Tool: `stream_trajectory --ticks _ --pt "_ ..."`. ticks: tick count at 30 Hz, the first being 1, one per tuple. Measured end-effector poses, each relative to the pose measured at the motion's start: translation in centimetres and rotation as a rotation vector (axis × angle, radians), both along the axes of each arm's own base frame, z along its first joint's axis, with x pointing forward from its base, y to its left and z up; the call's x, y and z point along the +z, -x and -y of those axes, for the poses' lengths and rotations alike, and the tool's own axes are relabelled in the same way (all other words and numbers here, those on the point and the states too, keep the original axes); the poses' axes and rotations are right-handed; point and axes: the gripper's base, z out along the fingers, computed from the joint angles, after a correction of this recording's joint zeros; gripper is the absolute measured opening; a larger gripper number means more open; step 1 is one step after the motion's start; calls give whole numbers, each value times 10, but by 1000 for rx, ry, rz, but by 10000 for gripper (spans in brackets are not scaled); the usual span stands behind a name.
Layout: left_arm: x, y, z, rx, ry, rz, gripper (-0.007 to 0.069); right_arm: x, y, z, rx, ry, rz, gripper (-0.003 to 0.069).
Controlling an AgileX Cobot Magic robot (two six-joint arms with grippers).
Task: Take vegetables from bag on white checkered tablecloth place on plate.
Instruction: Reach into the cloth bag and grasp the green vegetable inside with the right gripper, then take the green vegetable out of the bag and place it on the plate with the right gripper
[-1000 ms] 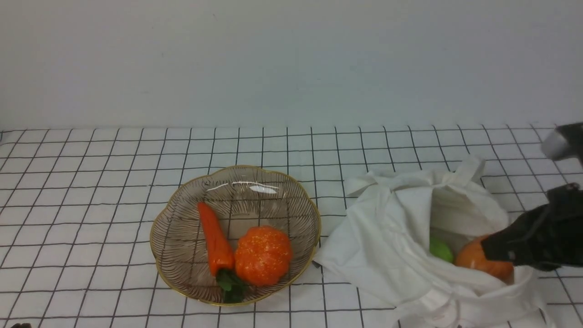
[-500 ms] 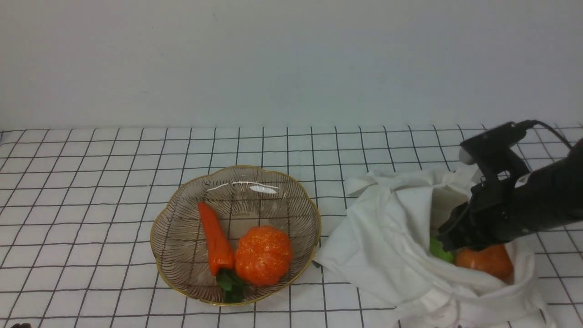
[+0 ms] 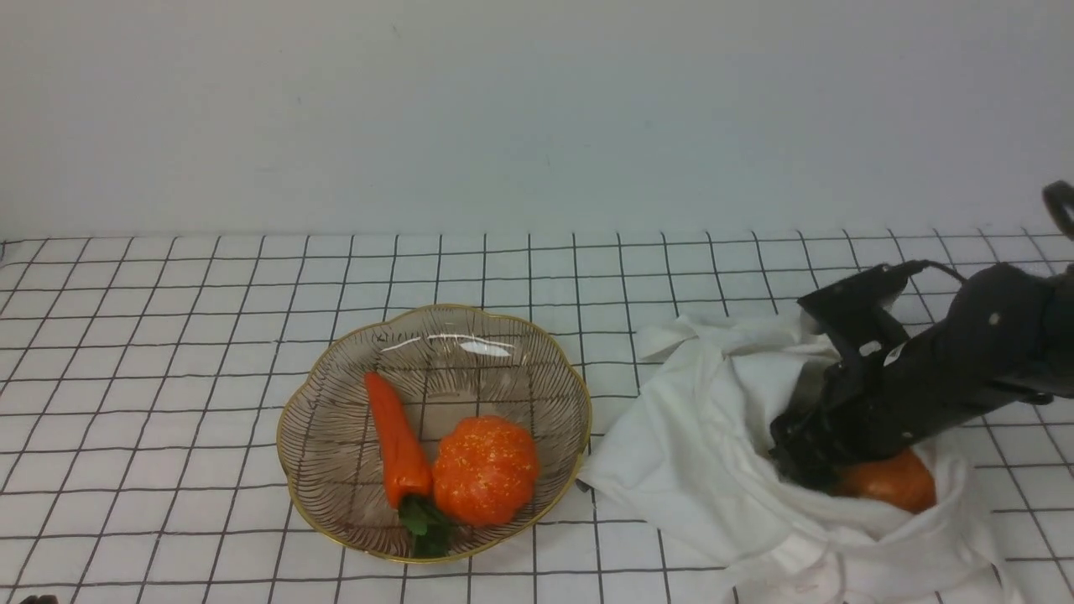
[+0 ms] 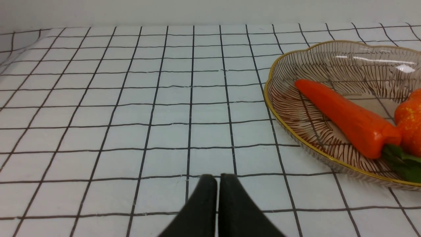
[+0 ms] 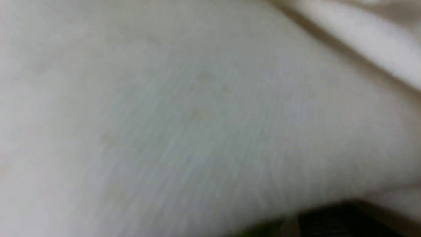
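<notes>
The right end effector (image 3: 795,457) sits buried in the cloth bag (image 3: 713,445), 3 o'clock from the plate (image 3: 579,403); its jaws are open. An orange round vegetable (image 3: 894,485) lies against it. Risk: pinched fabric drags the bag. The left end effector (image 4: 215,178) is clenched and empty.

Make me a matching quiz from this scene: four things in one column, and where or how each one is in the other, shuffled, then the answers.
Column one:
1 carrot
2 bag
3 left gripper
4 right gripper

Column two:
A jaws shut, over bare tablecloth
B lying in the plate
C reaching into the bag
D crumpled to the right of the plate

Pairs: 1-B, 2-D, 3-A, 4-C
</notes>
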Motion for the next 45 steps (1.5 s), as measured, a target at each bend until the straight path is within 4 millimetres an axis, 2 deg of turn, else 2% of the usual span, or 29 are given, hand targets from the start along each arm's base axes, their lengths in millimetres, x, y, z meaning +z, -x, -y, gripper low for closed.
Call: stream_trajectory --ticks 3,5,8,15,23,32,33,39,42,45 --pt "0 0 0 0 0 0 -8 -3 0 0 1 3 -7 427" --pt "0 0 0 0 0 0 -8 -2 1 0 3 1 -15 409" --pt "0 0 0 0 0 0 -8 4 5 -1 8 -7 -39 411" --pt "0 0 0 0 0 0 -8 49 31 1 -18 -52 -104 411" --pt "0 0 0 0 0 0 -8 74 55 19 -107 88 -180 411" --pt "0 0 0 0 0 0 -8 110 80 33 -150 160 -127 411" --pt "0 0 0 0 0 0 -8 123 89 35 -160 147 -86 411" --pt "0 0 0 0 0 0 -8 161 117 38 -186 55 54 411" --pt "0 0 0 0 0 0 -8 168 120 33 -170 -7 62 411" --pt "0 0 0 0 0 0 -8 178 116 18 -100 -110 76 411"
